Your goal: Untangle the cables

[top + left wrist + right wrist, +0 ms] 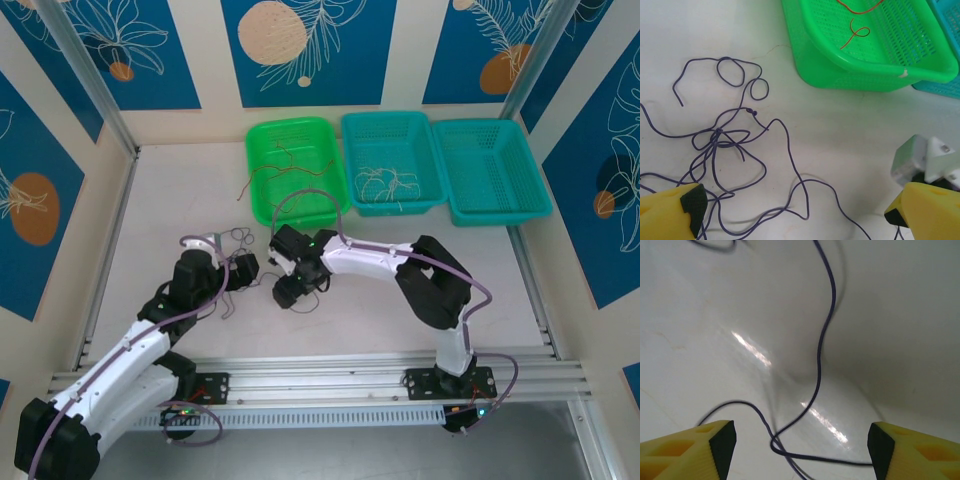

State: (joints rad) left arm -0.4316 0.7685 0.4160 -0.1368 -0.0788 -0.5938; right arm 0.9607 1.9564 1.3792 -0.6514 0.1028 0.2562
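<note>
Dark purple cables [720, 137] lie tangled on the white table, with loose loops trailing toward the green basket. In the top view this tangle [238, 238] lies under and around the left gripper. My left gripper [795, 215] is wide open well above the table, with purple strands lying between its yellow fingers [675, 210]. My right gripper [800, 445] is open too, and two purple strands [822, 340] cross on the table between its fingers. In the top view the left gripper [245, 270] and right gripper [280, 268] face each other closely. Red-orange cables [290, 160] lie in the green basket and whitish ones [388, 182] in the middle teal basket.
Three baskets stand in a row at the back: green [258, 195], teal [350, 165] and a second teal one [500, 170] at the right. The green basket's corner [865, 75] is close ahead of the left gripper. Patterned walls enclose the table on three sides.
</note>
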